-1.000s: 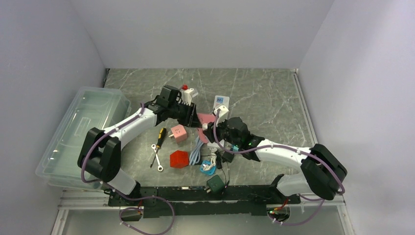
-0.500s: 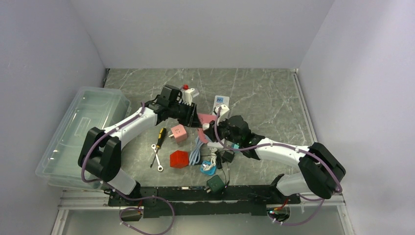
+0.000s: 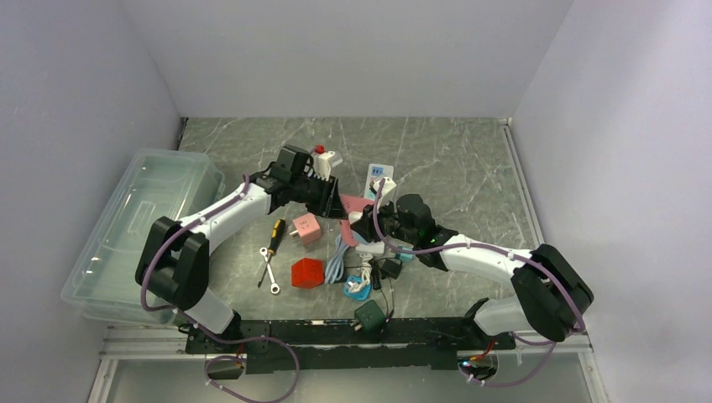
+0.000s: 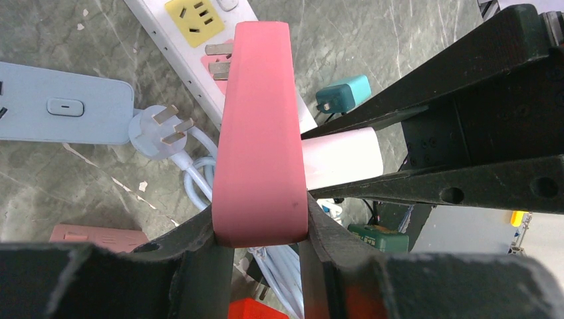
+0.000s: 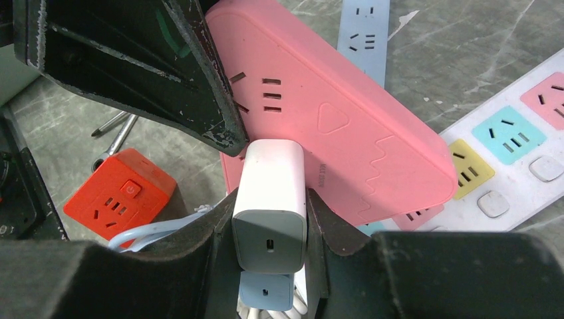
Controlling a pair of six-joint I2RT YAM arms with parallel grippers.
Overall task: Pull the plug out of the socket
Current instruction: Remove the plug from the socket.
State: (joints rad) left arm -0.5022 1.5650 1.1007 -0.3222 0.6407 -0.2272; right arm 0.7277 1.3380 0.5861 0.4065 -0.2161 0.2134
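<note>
The socket is a pink power strip (image 3: 353,204) held off the table, edge-on in the left wrist view (image 4: 259,133). My left gripper (image 4: 261,232) is shut on one end of it (image 3: 332,196). A white plug (image 5: 271,199) sits against the strip's flat face (image 5: 332,126) and also shows in the left wrist view (image 4: 339,158). My right gripper (image 5: 269,219) is shut on this plug, one finger on each side. In the top view, that gripper (image 3: 369,225) is just right of the strip.
Below the strip lie a white power strip with coloured outlets (image 5: 512,159), a light blue strip (image 4: 60,103), a teal adapter (image 4: 342,95) and coiled cables. A red cube socket (image 3: 307,273), pink cube (image 3: 307,227), screwdriver (image 3: 274,232), wrench (image 3: 269,273) and green adapter (image 3: 369,316) are nearby. A clear bin (image 3: 143,227) stands left.
My right gripper has closed onto the white plug, and it has turned slightly. The left arm and the pink strip have stayed in place.
</note>
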